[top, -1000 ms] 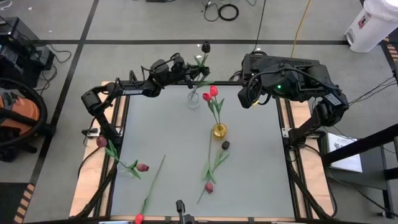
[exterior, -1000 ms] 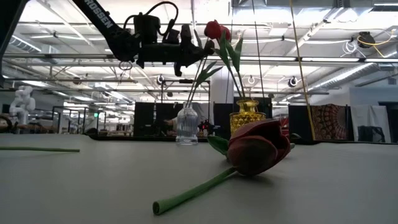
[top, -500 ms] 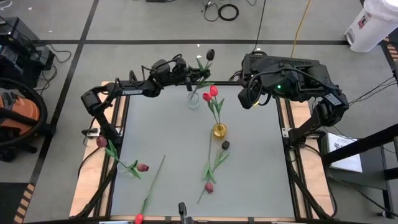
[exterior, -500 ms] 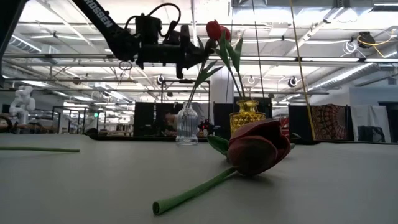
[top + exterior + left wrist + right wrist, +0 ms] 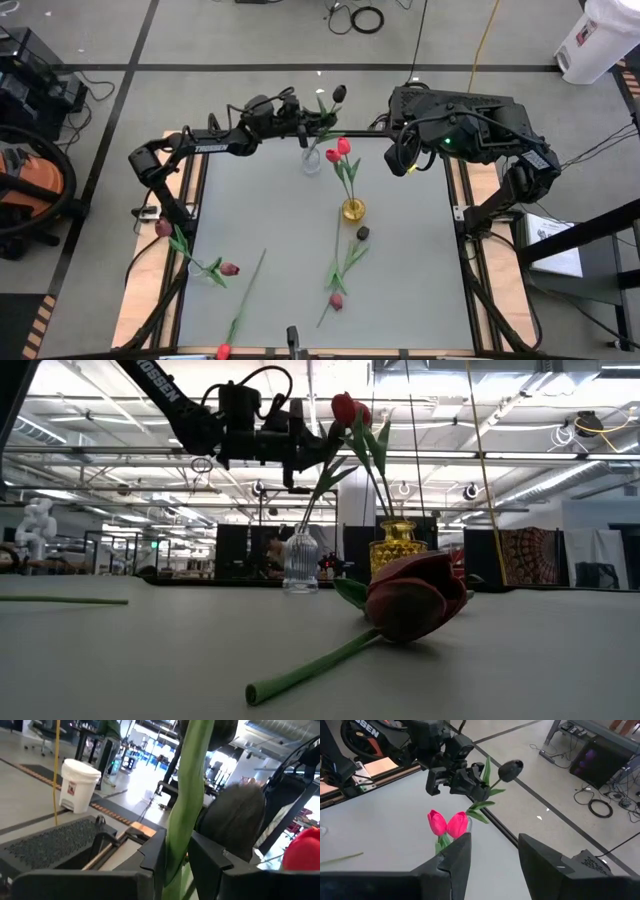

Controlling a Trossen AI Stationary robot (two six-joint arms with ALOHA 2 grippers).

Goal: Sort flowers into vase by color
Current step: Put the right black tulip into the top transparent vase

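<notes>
While two pink tulips fill one vase, another vase holds one dark tulip.

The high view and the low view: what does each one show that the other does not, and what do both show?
Only the high view shows the right gripper waiting at the table's far right corner, and the flowers in a vase near the left edge.

Only the low view shows a dark red tulip up close, lying on the table.

Both show the left gripper above the clear vase, the dark tulip's stem in that vase, and the yellow vase holding pink tulips.
</notes>
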